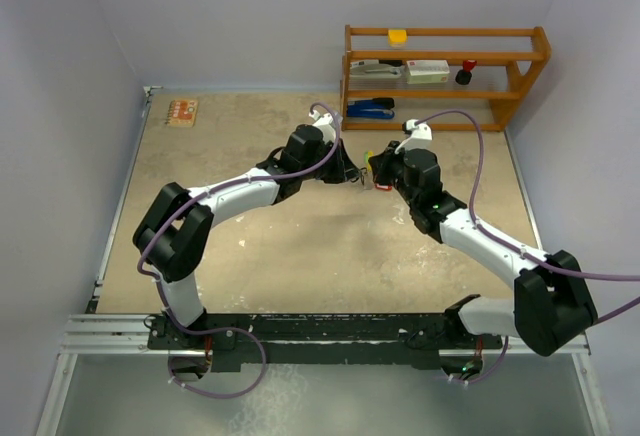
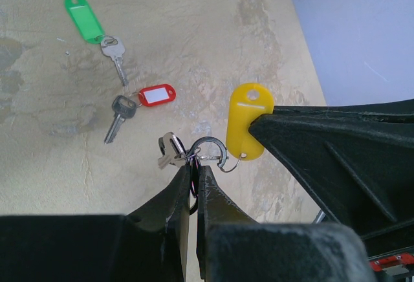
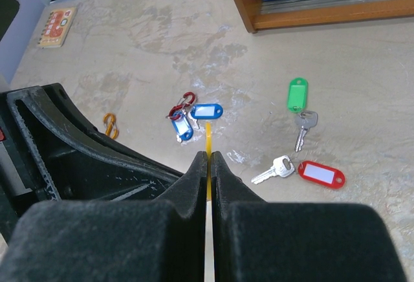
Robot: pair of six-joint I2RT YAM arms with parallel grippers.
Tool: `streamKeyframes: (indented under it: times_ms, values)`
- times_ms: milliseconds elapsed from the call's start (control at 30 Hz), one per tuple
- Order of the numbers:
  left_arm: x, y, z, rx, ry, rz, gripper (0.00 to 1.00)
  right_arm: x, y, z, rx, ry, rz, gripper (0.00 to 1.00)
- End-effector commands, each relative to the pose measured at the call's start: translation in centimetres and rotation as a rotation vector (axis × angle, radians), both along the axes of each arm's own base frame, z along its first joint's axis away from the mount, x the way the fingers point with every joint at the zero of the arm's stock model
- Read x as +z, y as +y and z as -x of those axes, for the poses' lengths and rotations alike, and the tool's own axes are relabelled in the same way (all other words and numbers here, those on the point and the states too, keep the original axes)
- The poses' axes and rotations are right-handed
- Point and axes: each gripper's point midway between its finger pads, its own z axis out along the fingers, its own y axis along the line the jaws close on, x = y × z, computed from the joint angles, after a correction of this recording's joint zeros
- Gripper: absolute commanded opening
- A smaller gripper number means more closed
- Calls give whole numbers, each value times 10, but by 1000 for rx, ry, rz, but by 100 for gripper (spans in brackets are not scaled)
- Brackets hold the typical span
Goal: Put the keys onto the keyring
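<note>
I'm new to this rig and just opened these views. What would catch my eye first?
Mid-scene, the left gripper is shut on a dark carabiner-style metal keyring, and the right gripper pinches a bright yellow oblong plastic tag right beside that ring. Next, lying apart on the beige table, come a silver key with a green plastic tag and another with a red-and-white plastic tag.

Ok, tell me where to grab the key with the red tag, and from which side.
Grip the red tag, not the key. It lies flat on the table with clear space around it, so come straight down from above, pinching across its narrow width. The thin key probably offers less to pinch.
</note>
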Motion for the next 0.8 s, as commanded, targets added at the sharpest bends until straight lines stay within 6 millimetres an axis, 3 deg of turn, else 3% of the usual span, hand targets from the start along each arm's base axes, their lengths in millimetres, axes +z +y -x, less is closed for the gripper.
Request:
streamKeyframes:
  times_ms: [0, 767]
  values:
    - [33, -7, -6, 1, -74, 57, 0, 31, 3, -6, -8, -76, -42, 0]
    - [33, -9, -7, -2, -70, 59, 0, 26, 3, -9, -21, -68, -45, 0]
